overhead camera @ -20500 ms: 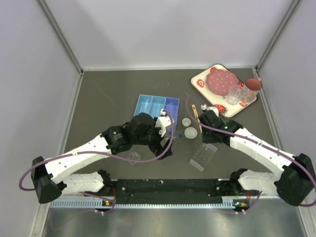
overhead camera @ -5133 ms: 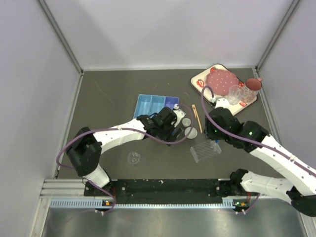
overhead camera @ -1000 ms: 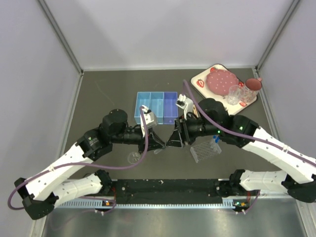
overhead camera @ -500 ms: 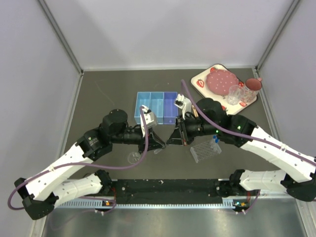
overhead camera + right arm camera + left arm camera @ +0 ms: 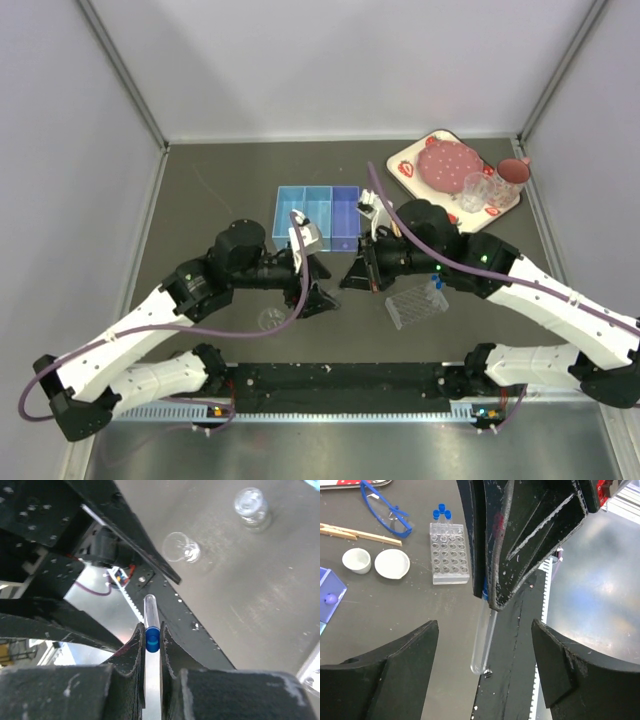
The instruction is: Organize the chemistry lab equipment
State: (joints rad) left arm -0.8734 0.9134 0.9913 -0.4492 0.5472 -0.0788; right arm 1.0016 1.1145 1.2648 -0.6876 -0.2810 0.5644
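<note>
Now that your left gripper [image 5: 322, 297] has sprung open, the right gripper [image 5: 151, 636] alone pinches the tube [image 5: 482, 640] by its capped end: handover done, rack [image 5: 415, 305] at its four o'clock.

Clear, glossy, blue-capped tube [image 5: 482, 640]; clear smooth plastic well rack [image 5: 449, 555]; bare tan wooden tongs [image 5: 360, 534]; matt dark desk [image 5: 215, 190]; scuffed matt black right pincer [image 5: 151, 633].

right gripper [image 5: 152, 634] clamped on clear tube [image 5: 150, 610] at its blue cap [image 5: 152, 639] (tube sticks straight out ahead), clear dish [image 5: 181, 547] and second dish [image 5: 251, 502] on table [image 5: 260, 590] beyond
</note>
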